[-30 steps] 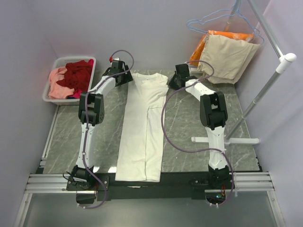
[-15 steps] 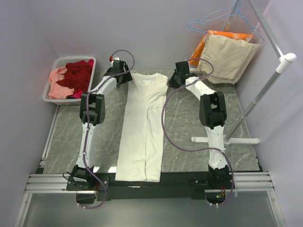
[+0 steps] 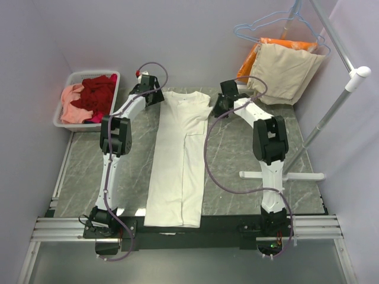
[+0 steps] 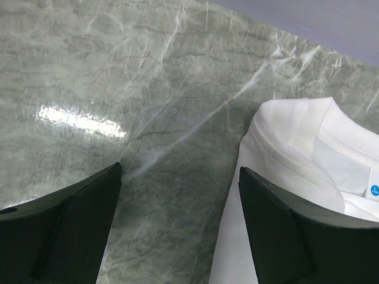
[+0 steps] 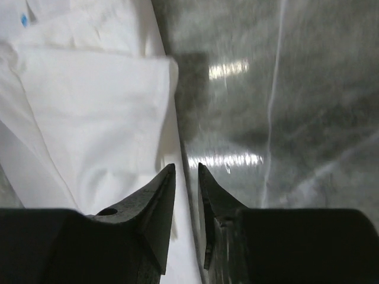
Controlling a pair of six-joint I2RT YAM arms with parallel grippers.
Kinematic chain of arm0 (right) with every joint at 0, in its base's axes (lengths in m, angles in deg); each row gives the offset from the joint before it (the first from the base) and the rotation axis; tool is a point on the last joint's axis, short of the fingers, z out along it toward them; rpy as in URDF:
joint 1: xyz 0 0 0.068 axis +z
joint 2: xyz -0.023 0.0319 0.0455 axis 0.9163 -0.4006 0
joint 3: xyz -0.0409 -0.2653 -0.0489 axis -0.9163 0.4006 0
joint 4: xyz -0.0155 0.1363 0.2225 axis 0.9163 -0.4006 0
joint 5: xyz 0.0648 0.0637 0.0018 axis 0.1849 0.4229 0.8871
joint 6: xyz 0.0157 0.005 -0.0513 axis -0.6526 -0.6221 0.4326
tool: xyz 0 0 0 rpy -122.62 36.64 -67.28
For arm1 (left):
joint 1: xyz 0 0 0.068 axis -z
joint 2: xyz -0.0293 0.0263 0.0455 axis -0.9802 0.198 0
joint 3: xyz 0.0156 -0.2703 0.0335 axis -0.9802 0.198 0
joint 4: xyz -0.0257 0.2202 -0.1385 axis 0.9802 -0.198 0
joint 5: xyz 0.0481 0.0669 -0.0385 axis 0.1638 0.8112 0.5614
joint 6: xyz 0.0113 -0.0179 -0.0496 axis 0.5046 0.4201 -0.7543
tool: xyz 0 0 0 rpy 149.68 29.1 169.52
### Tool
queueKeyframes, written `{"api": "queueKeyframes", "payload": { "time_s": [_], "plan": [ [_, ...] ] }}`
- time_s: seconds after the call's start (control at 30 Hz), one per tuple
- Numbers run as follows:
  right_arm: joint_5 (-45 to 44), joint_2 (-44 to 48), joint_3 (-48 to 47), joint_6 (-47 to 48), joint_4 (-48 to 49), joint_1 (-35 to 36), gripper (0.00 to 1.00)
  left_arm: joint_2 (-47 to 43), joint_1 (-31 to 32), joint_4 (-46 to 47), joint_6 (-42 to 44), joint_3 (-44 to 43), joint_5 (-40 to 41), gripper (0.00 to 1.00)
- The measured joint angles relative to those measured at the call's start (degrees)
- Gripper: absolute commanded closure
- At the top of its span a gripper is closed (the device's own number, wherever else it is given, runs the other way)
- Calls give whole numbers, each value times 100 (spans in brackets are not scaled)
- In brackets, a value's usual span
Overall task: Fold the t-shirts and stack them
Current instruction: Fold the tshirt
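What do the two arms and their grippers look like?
Both the left arm and the right arm have white links and black joint housings. A thin purple cable loops along each. The left gripper has broad black wedge-shaped fingers; the right gripper has black fingers tapering to points.

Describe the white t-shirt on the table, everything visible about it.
The white t-shirt is soft-looking cloth, folded lengthwise into a long narrow strip, sleeves tucked in. It lies flat on the grey marbled table, collar at the far end, hem at the near edge. A small blue tag shows inside the collar; no print shows. The left gripper and right gripper flank its collar end, neither holding it.
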Motion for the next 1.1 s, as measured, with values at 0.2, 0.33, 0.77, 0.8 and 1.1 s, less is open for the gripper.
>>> {"api": "queueKeyframes", "payload": {
  "time_s": [0.2,0.33,0.77,0.8,1.1],
  "plan": [
    [17,610,774,271,-264,378,71,0,7,-15,-4,0,13,14],
    [122,660,881,376,-280,667,71,-13,22,-33,-4,20,39,14],
    [81,592,874,470,-570,796,70,-142,96,-133,9,192,107,14],
    [76,590,868,479,-575,796,70,-142,103,-136,13,192,114,14],
    [151,240,723,511,-619,796,70,-142,149,-153,17,192,142,14]
  ]
}}
